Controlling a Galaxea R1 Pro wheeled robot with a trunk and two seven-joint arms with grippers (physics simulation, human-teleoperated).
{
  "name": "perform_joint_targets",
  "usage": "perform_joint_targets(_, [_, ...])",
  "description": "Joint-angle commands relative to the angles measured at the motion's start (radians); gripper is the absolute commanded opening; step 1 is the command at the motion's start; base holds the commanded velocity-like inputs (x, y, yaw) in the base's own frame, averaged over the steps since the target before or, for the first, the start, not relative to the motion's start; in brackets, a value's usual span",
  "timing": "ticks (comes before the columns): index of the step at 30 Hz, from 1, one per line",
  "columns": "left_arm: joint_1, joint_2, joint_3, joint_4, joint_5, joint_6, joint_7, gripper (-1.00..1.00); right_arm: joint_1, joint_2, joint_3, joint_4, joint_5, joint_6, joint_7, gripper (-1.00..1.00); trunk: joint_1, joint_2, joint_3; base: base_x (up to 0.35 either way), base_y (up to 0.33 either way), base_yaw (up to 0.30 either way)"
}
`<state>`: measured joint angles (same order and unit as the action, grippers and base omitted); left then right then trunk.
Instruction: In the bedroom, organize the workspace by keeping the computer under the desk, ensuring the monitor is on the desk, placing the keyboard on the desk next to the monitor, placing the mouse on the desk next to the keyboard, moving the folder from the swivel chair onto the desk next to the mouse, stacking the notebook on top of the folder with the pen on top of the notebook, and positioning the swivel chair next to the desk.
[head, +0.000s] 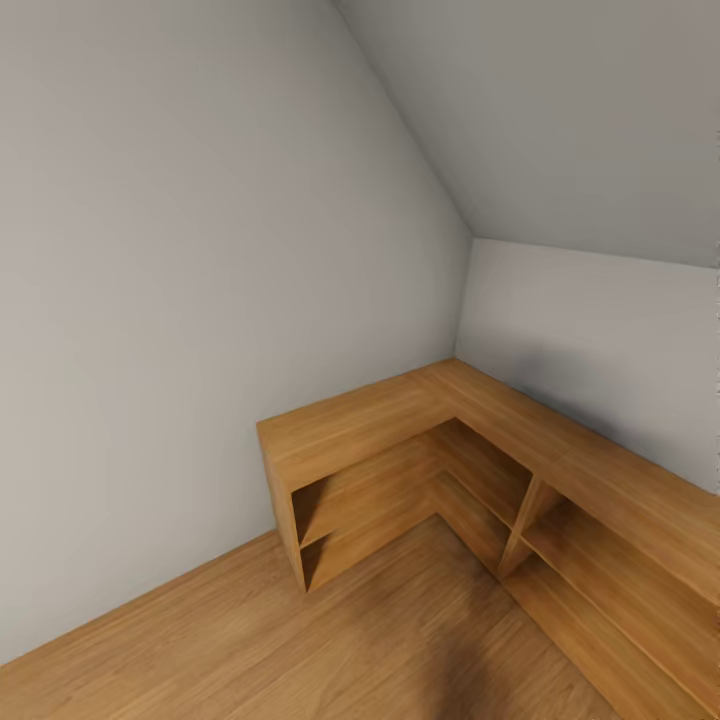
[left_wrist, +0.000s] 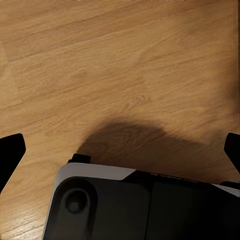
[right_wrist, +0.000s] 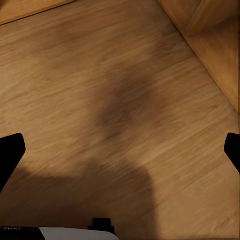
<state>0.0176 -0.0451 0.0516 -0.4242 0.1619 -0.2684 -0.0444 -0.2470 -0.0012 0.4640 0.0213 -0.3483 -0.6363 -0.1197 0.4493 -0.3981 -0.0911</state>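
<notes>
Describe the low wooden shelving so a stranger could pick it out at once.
Find the corner where the grey walls meet under the sloped ceiling. The low wooden shelving wraps that corner in an L on the wooden floor. Its open, empty compartments face the room.

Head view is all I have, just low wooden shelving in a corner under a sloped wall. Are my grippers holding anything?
Observer: No. The left gripper is open and empty, over bare wooden floor.
Operator: And the right one?
Observer: The right gripper is open too, with nothing between its fingers.
Operator: Anything near it?
Observer: A wooden edge, which looks like the shelving, runs along the floor ahead of that gripper.
</notes>
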Motion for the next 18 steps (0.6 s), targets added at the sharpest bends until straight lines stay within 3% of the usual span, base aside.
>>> perform_joint_targets(1, [0.0, -0.001, 0.005, -0.001, 0.004, 0.0, -0.005, 1.0, -0.001, 0.001, 0.008, 0.002, -0.003, -0.003, -0.005, 1.0, 0.001, -0.002, 0.0, 0.0, 0.0, -0.131])
perform_joint_targets(12, [0.0, -0.001, 0.005, -0.001, 0.004, 0.0, -0.005, 1.0, 0.0, 0.001, 0.008, 0.002, -0.003, -0.003, -0.005, 1.0, 0.001, -0.002, 0.015, 0.006, 0.007, -0.099])
perform_joint_targets(18, [0.0, -0.001, 0.004, -0.001, 0.004, 0.0, -0.005, 1.0, 0.0, 0.001, 0.008, 0.002, -0.003, -0.003, -0.005, 1.0, 0.001, -0.002, 0.024, 0.139, 0.137, -0.148])
